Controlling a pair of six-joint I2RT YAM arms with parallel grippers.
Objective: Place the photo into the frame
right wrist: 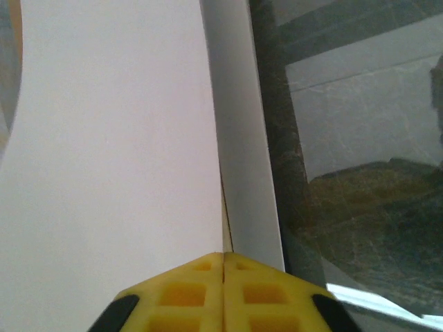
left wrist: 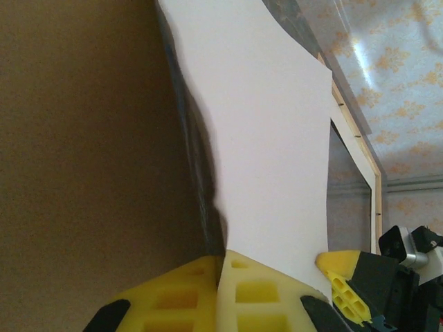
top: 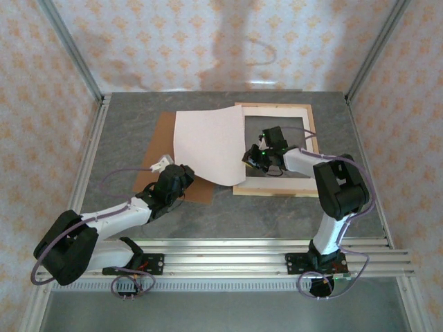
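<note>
The photo (top: 208, 142) lies white back up, a single bowed sheet. It reaches from the brown backing board (top: 158, 142) on the left across the left side of the frame (top: 275, 188). The frame is one light wooden rectangle lying flat on the grey counter (top: 277, 214), right of centre. The left claw (top: 185, 173) is pressed together on the photo's near left corner. The right claw (top: 253, 160) is pressed together on the photo's near right edge, over the frame. That makes one photo, one frame, one board and two claws.

The top view gives this whole layout. The left wrist view adds detail from close up. There the sheet runs down into the seam between the left claw's yellow fingers (left wrist: 263, 301), and a dark shadowed gap separates it from the board. A yellow finger of the right claw touches the photo's right edge. In the right wrist view, the photo's thin edge enters the closed seam of the right claw (right wrist: 223, 290), with dark marbled surface to the right.
</note>
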